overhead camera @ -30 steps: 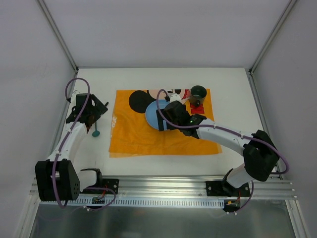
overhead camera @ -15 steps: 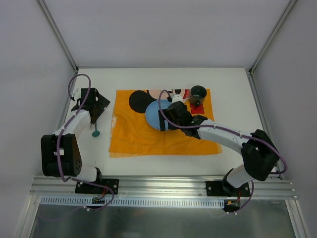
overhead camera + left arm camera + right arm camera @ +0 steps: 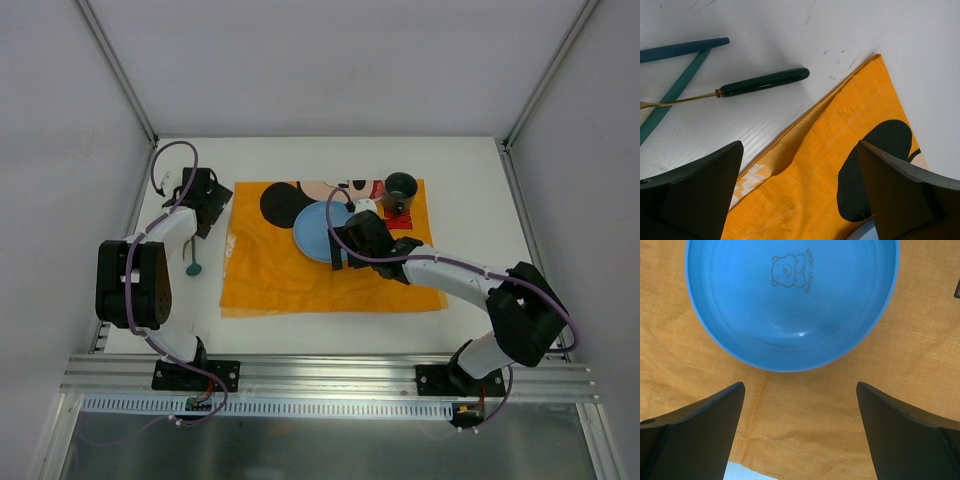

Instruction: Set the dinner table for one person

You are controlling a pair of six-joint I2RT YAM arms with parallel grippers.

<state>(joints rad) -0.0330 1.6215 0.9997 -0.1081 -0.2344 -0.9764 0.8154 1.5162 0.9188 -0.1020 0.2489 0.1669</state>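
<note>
The white dinner table (image 3: 300, 160) carries an orange cartoon-mouse placemat (image 3: 290, 275). A blue plate (image 3: 318, 228) with a bear print lies on the mat, and a dark green cup (image 3: 400, 187) stands at the mat's far right. My right gripper (image 3: 340, 243) is open and empty just off the plate's near edge; the right wrist view shows the plate (image 3: 790, 300) ahead of the gripper (image 3: 800, 435). My left gripper (image 3: 212, 203) is open and empty over the mat's far left corner (image 3: 840, 165). A dark green-handled utensil (image 3: 765, 82) lies on the table beside that corner.
A blue stick (image 3: 685, 50) and a teal stick (image 3: 675, 92) cross next to the green-handled utensil. A teal spoon (image 3: 192, 265) lies left of the mat. Grey walls close in three sides, and the aluminium rail (image 3: 340, 375) runs along the near edge.
My left arm has reached forward, and its gripper has moved toward the far right, to the mat's far left corner. My right gripper has shifted a little right, off the plate.
</note>
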